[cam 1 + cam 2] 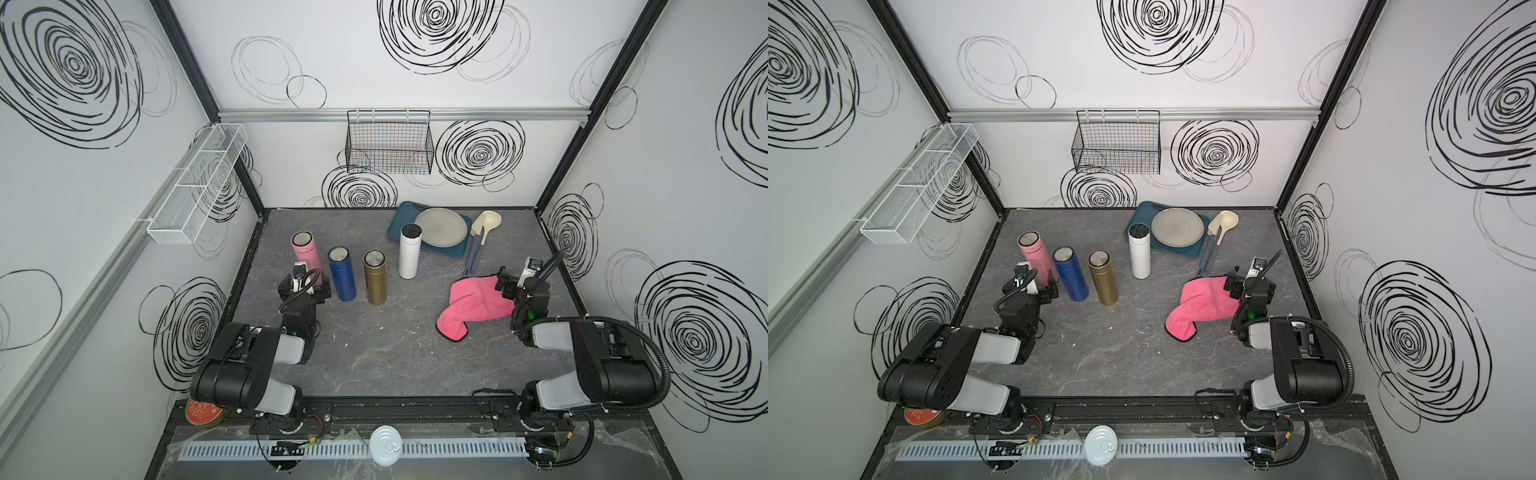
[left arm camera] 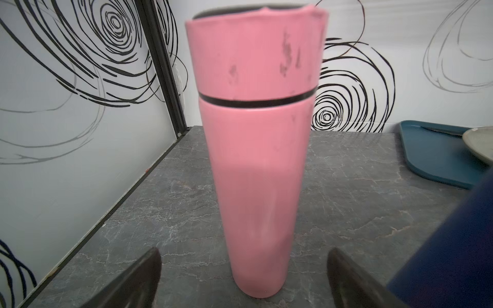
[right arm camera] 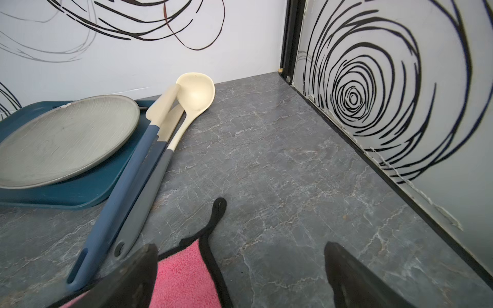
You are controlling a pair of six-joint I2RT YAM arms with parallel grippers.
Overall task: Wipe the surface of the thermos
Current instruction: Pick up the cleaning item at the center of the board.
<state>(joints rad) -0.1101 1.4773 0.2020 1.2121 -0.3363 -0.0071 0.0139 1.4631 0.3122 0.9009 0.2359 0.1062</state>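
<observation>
Currently pink thermos (image 2: 253, 160) upright, long axis vertical; left gripper (image 2: 244, 250), right gripper (image 3: 240, 245) both spread, empty.

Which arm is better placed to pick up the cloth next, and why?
The right. The open right gripper is already at the corner of the cloth, while the left gripper, also open, faces the pink thermos, well away from the cloth.

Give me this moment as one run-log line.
left fingers: open, before upright pink cylindrical thermos | right fingers: open, at pink black-edged cloth | wiping: not begun
</observation>
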